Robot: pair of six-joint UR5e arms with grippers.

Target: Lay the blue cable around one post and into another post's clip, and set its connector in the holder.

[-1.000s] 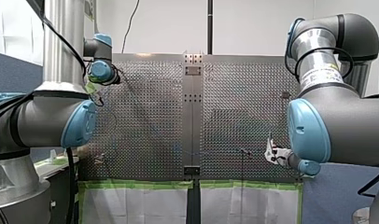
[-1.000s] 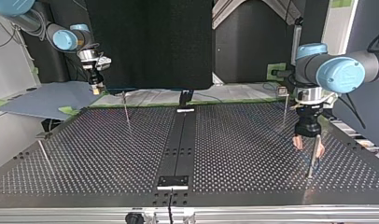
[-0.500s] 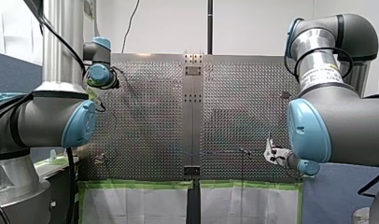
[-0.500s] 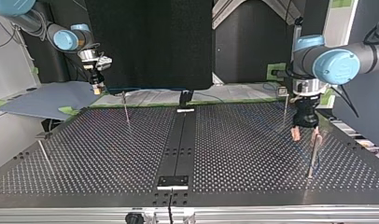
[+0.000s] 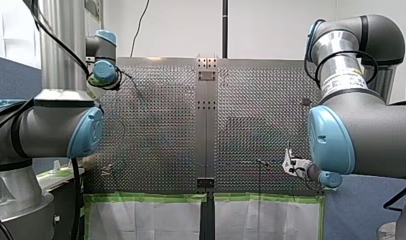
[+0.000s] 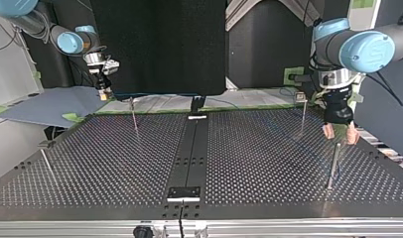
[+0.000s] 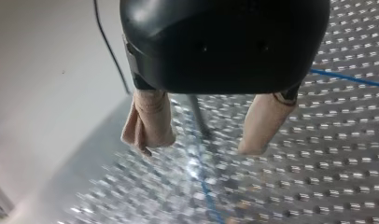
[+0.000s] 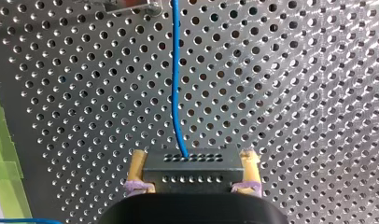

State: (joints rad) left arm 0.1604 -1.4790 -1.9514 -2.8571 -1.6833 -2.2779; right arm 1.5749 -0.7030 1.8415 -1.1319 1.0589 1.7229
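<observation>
Blue cable (image 8: 174, 84) runs from the black connector (image 8: 192, 173) clamped in my right gripper (image 8: 193, 161). My left gripper (image 7: 199, 145) hangs spread wide and empty near the perforated table's (image 6: 115, 163) side edge.

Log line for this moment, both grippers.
left gripper: fingers open, empty, over perforated metal table | right gripper: shut on black rectangular connector | thin blue cable: runs from connector

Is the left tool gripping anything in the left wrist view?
No, the left tool is open: its beige pads stand apart, with only the blue cable and table beyond.
</observation>
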